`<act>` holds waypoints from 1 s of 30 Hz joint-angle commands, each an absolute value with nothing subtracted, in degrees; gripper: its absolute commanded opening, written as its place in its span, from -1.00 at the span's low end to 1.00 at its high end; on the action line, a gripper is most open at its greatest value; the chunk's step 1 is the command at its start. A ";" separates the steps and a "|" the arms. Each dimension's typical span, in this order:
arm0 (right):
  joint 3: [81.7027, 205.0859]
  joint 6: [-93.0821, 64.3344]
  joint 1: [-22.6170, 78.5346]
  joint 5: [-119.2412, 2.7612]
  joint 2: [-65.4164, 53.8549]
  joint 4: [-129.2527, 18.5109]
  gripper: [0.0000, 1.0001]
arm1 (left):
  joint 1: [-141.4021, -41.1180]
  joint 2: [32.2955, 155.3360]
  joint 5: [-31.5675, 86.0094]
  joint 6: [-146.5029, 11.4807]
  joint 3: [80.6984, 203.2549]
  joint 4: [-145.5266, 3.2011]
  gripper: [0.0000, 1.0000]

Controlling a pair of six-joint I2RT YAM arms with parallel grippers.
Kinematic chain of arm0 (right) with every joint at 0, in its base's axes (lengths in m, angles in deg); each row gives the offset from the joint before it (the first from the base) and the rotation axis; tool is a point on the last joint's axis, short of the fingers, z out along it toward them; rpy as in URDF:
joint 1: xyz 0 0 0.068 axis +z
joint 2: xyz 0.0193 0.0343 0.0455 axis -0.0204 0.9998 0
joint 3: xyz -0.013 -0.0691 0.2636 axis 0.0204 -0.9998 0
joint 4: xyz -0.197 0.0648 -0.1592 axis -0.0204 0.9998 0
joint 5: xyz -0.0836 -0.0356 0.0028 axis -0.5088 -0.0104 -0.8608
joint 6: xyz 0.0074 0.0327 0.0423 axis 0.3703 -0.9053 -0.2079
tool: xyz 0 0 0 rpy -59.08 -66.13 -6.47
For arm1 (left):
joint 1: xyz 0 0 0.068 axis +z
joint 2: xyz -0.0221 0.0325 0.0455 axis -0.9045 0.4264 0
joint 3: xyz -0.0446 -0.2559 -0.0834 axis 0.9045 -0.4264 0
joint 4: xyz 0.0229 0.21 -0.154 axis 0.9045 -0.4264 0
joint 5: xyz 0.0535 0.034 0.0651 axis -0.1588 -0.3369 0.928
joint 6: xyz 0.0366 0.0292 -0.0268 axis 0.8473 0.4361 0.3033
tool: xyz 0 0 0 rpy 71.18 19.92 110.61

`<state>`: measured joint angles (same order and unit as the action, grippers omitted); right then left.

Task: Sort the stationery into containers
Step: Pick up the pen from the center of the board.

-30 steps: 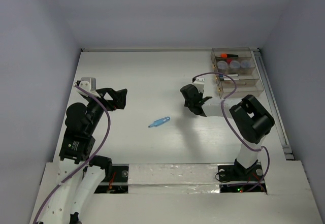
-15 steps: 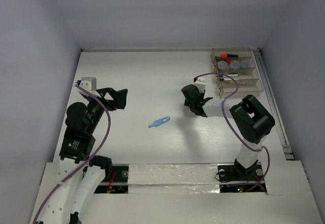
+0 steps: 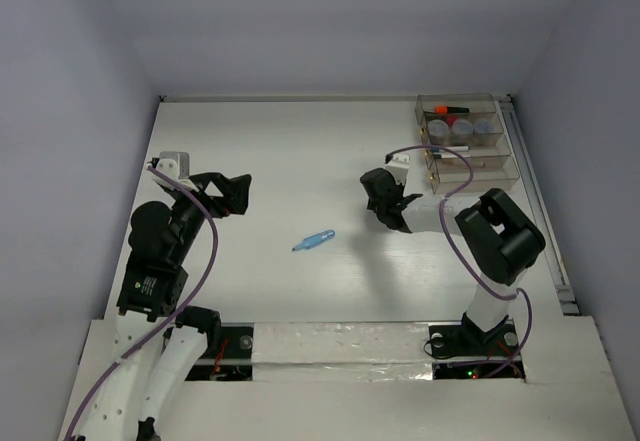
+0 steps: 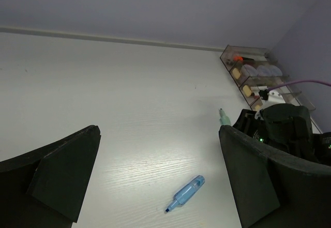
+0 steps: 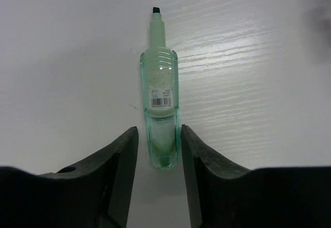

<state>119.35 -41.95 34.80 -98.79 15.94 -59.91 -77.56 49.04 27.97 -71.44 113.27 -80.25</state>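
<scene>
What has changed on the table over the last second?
The right arm has edged slightly to the right, toward the organiser, with its jaws part open around the pale green highlighter. The left arm and the light blue highlighter have not moved, nor has the organiser.

Left arm (image 3: pixel 160 251): black motor housings at the joints, white lower links. A purple cable (image 3: pixel 213 231) loops along it, and there is a small white box (image 3: pixel 172 165) at the wrist.

Right arm (image 3: pixel 497 239): same black housings, white link (image 3: pixel 487 306) above the base, thin purple cable (image 3: pixel 425 145). Small green light at its base (image 3: pixel 466 371).

Left gripper (image 3: pixel 238 193) and right gripper (image 3: pixel 385 204) are both black. Fingers are matte black: broad wedges on the left (image 4: pixel 62 173), rounded edges on the right (image 5: pixel 116 171).
</scene>
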 commanded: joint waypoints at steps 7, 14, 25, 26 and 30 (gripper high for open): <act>114.61 -43.15 34.43 -94.36 16.59 -52.54 0.00 | -77.86 49.00 26.96 -71.75 112.35 -77.13 0.98; 114.34 -42.80 34.43 -95.41 16.23 -52.27 -0.23 | -77.86 48.91 26.96 -71.84 112.26 -77.13 0.98; 116.62 -37.10 34.95 -93.05 7.99 -47.98 -0.76 | -77.86 49.78 26.26 -72.10 112.35 -76.61 0.98; 117.85 -34.65 34.95 -89.47 6.41 -44.14 -0.77 | -77.86 50.05 25.82 -72.45 112.43 -76.26 0.98; 124.18 -28.93 34.95 -78.47 -2.20 -35.07 -0.77 | -77.33 52.07 21.96 -74.65 112.17 -74.94 0.98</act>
